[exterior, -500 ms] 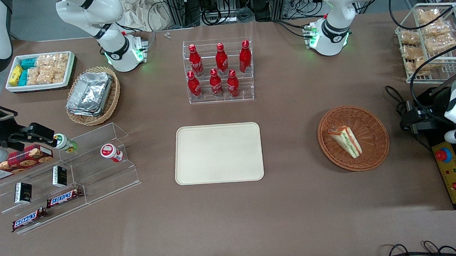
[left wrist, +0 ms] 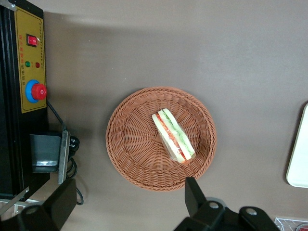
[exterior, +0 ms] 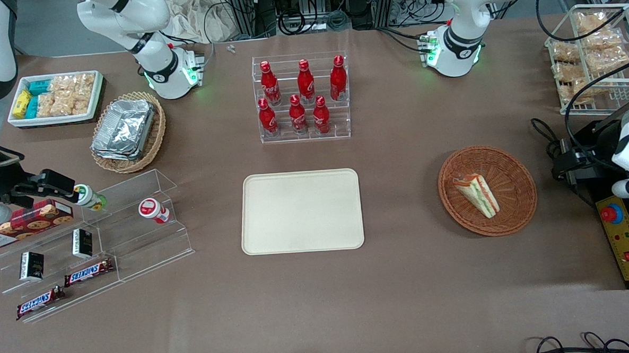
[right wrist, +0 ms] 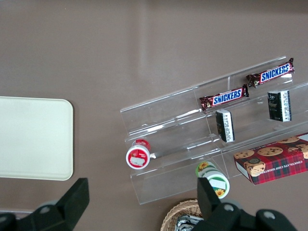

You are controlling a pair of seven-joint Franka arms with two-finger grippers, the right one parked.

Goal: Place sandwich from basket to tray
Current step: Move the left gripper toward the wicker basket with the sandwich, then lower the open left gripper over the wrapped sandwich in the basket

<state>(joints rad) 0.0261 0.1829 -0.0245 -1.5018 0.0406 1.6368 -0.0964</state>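
End effector spread wide, empty, above table | sandwich in basket, apart from it

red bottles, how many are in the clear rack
6 red bottles in the clear rack: three on its upper step, three on the lower step nearer the camera. None seem hidden.

Sandwich in basket, gripper above.

- The brown table carries the tray at its middle.
- The basket sits toward the working arm's end.
- The open gripper hangs above the table near the basket.
- A bottle rack stands farther from the camera.
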